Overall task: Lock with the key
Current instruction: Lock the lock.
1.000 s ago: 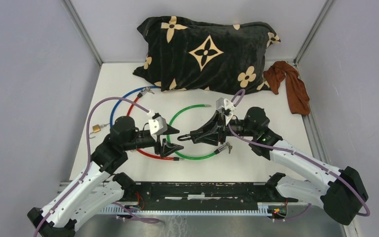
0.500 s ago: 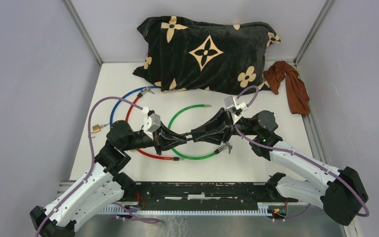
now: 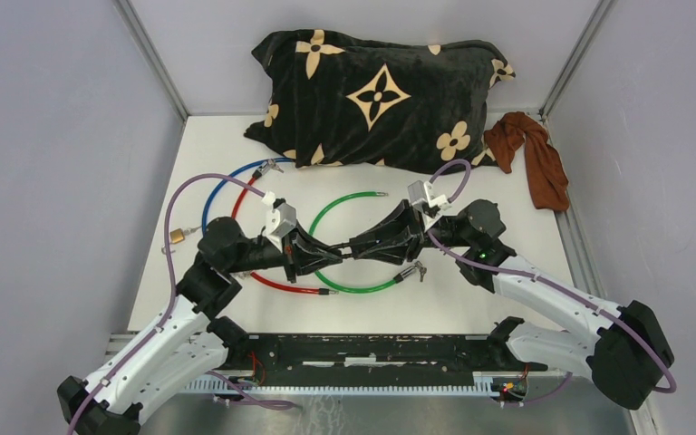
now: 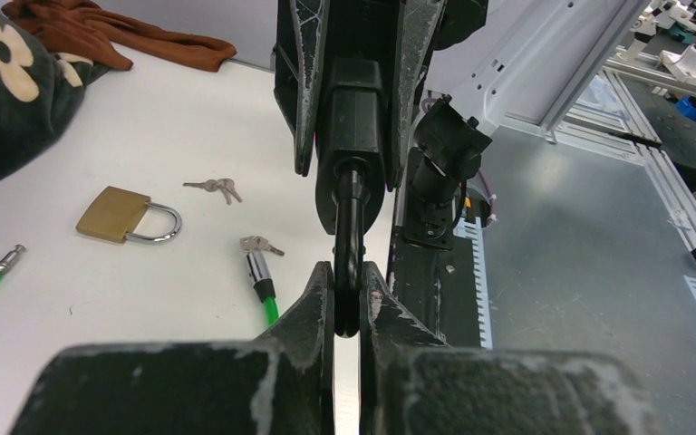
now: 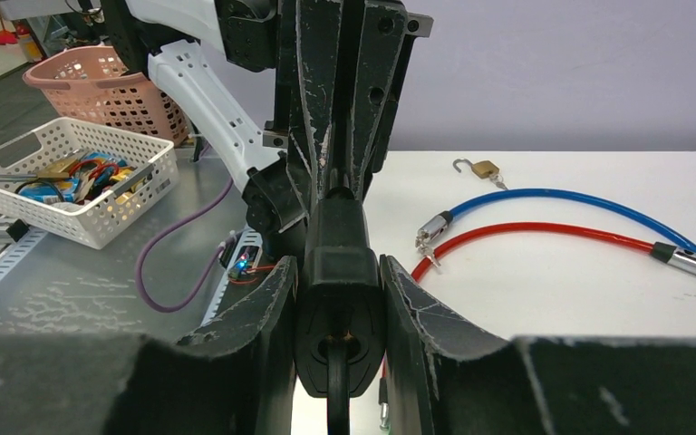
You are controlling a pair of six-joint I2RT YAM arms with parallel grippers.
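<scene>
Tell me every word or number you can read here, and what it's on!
There are no words or numbers that can be read.
Pillow: only flower and star shapes, no letters.
Padlock: any stamp is too small to read.
Things in the white basket: too blurred to read.

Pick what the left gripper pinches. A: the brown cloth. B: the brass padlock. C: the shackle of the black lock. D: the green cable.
C: the left gripper is shut on the shackle of the lock held by the right gripper.
</scene>
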